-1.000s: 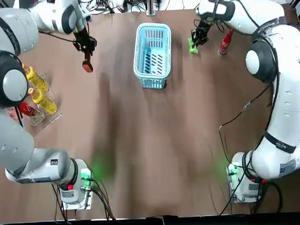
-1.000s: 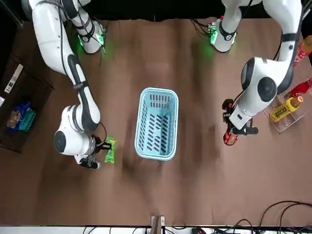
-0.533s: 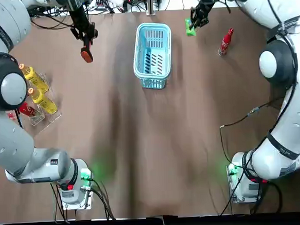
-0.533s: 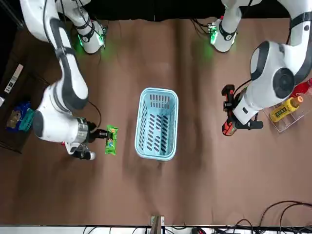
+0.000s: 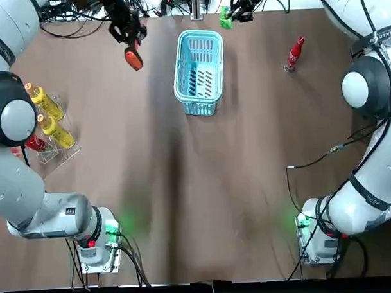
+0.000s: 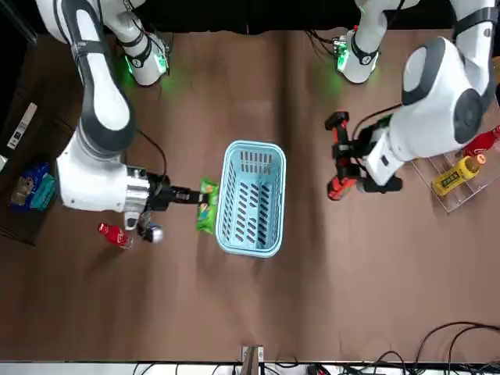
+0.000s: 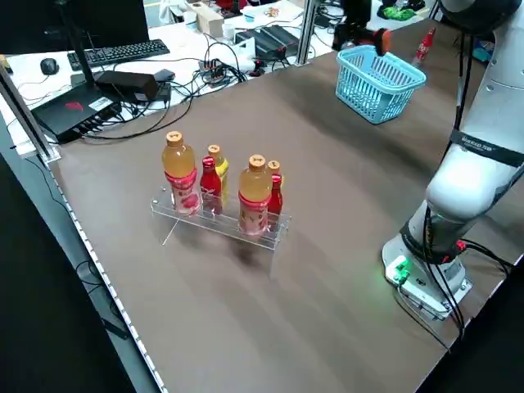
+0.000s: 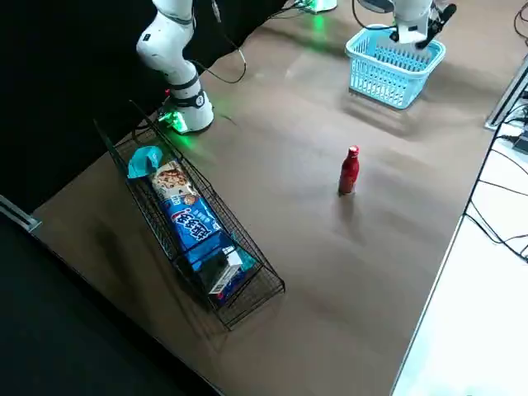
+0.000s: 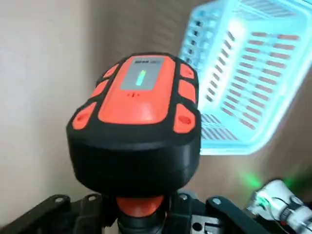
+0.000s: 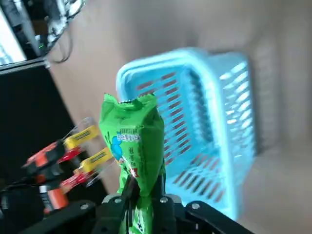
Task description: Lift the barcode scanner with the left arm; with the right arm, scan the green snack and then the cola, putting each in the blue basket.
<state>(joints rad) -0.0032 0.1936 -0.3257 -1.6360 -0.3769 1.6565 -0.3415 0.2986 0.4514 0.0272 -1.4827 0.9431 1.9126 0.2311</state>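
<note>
Far to the basket's (image 5: pixel 178 76) left, a clear rack (image 5: pixel 70 153) of yellow and red bottles (image 5: pixel 43 103) stood on the worktop (image 5: pixel 203 185). Their labels were too small to read.

Nearer the basket on that side, the left hand (image 5: pixel 131 39) was clenched on the handle of the scanner (image 5: pixel 134 58) and held it off the worktop. The scanner's head was orange on black, with a green light strip glowing on it. The small writing above the strip could not be read.

The basket, pale blue with slotted walls, stood upright between the scanner and the snack (image 6: pixel 207 207).

Just beside the basket's right side, the right hand (image 6: pixel 195 198) gripped the snack by one end, in the air. The green wrapper bore a blue and white figure and lines of print too fine to make out.

Well right of the basket, the cola (image 5: pixel 294 53) stood upright on the worktop, apart from everything. The white lettering on its red label was illegible.

Farther right again, near the worktop's edge, a wire tray (image 8: pixel 260 268) held blue packets (image 8: pixel 194 223) and a teal bag (image 8: pixel 147 159). Their print was unreadable too.
</note>
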